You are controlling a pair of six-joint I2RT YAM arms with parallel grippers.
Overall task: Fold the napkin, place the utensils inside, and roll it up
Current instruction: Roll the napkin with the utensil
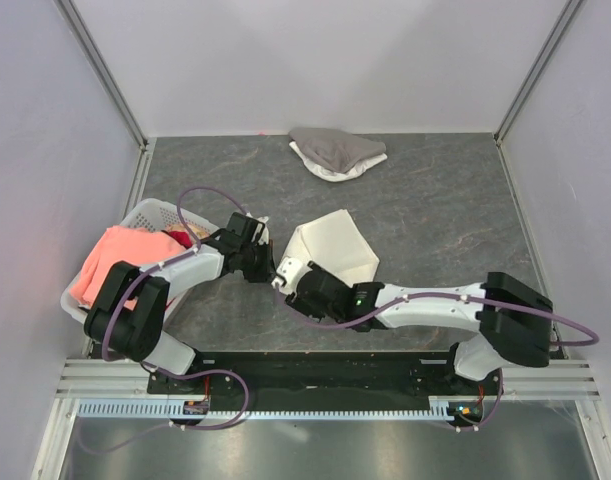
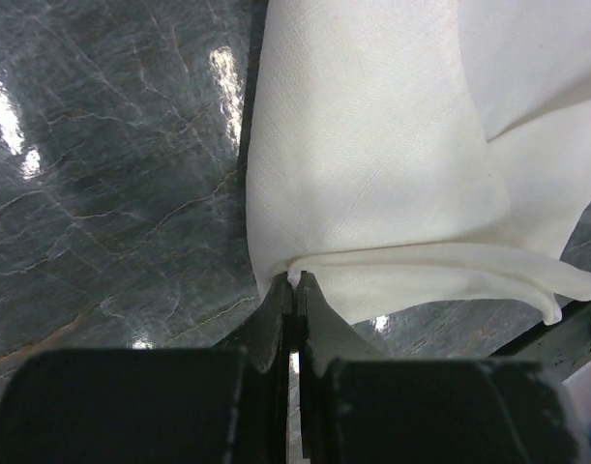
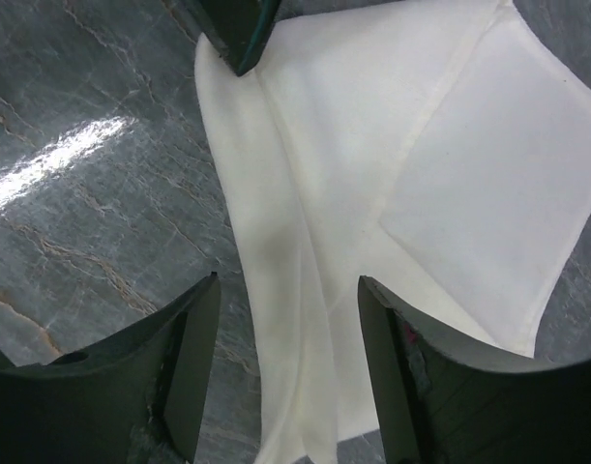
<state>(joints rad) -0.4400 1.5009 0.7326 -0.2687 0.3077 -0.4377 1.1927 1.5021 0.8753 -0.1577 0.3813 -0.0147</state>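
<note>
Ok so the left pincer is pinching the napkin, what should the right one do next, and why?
Probably lower the right pincer and close it on the napkin. It hangs open with the cloth's rumpled strip in its gap, while the left pincer is already shut on the cloth's edge. A second grip would likely let both arms pull the fold flat.

Lab test cell, white panels (image 1: 325,60), aluminium posts (image 1: 103,75)
</note>
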